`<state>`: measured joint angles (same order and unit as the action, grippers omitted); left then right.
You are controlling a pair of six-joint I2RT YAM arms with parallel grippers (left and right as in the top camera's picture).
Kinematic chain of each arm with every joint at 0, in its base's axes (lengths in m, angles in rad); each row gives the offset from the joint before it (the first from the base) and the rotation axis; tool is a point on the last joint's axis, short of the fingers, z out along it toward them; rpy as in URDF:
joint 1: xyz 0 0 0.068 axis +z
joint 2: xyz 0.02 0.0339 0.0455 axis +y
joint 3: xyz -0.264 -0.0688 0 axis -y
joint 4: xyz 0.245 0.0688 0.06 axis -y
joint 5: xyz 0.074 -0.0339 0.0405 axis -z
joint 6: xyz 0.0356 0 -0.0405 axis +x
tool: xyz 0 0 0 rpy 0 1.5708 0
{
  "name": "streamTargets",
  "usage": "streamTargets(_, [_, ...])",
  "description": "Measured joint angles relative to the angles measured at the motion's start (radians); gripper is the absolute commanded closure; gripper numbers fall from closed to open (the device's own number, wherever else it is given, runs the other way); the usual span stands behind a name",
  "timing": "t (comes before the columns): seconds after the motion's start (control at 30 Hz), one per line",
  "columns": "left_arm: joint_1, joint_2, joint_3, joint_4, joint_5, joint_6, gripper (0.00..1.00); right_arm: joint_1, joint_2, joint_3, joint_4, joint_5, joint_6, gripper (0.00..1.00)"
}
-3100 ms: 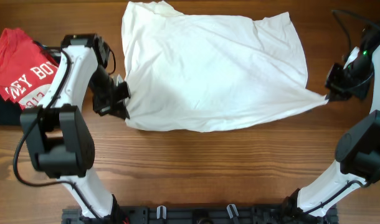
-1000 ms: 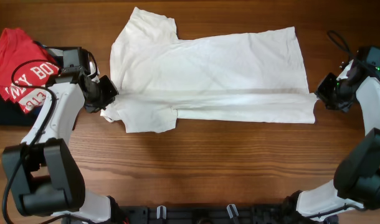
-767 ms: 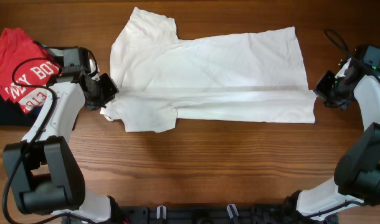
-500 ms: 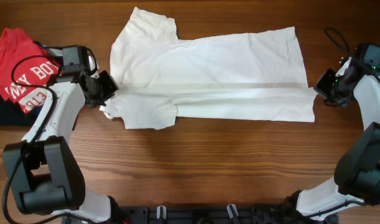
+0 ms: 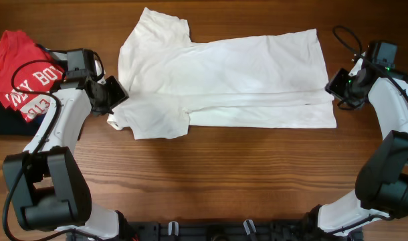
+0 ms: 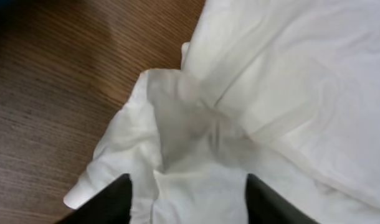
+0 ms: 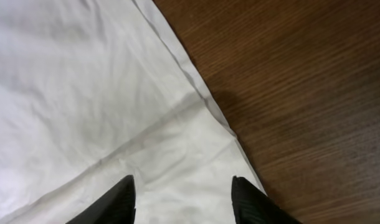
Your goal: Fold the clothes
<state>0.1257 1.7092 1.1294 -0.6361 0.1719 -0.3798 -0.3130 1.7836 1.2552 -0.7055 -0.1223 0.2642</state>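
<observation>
The clothes, a plain white T-shirt (image 5: 224, 73), lie flat across the far half of the table with the near long edge folded over and a sleeve sticking out at the near left. My left gripper (image 5: 114, 94) hovers at the shirt's left end, open, its dark fingers (image 6: 118, 200) astride the rumpled sleeve cloth (image 6: 177, 124) without pinching it. At the shirt's right end my right gripper (image 5: 337, 86) is also open over the hem corner (image 7: 196, 149), and its fingertips (image 7: 245, 196) stand apart above the fabric.
A red shirt with white lettering (image 5: 27, 77) lies at the far left on top of a dark folded garment (image 5: 3, 124). Bare wooden table (image 5: 224, 174) runs along the near side. A black cable (image 5: 343, 39) loops above the right arm.
Both grippers have opened and let go of the shirt's ends. The right gripper has shifted slightly toward the far side, and the folded edge now rests on the table.
</observation>
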Motion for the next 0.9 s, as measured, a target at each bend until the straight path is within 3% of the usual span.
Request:
streamTargets(0.3, [-0.013, -0.002, -0.001, -0.219, 0.085, 0.000, 0.38, 0.000, 0.000, 0.000, -0.187, 0.000, 0.000, 0.49])
streamTargets(0.63, [-0.125, -0.003, -0.130, -0.188, -0.012, -0.027, 0.41, 0.000, 0.000, 0.000, -0.223, 0.000, -0.008, 0.49])
streamTargets(0.77, [-0.125, -0.003, -0.171, -0.124, -0.029, -0.045, 0.61, 0.000, 0.000, 0.000, -0.222, 0.000, -0.008, 0.49])
streamTargets(0.9, [-0.125, -0.003, -0.186, -0.080, -0.014, -0.047, 0.93, 0.000, 0.000, 0.000, -0.222, 0.000, -0.008, 0.49])
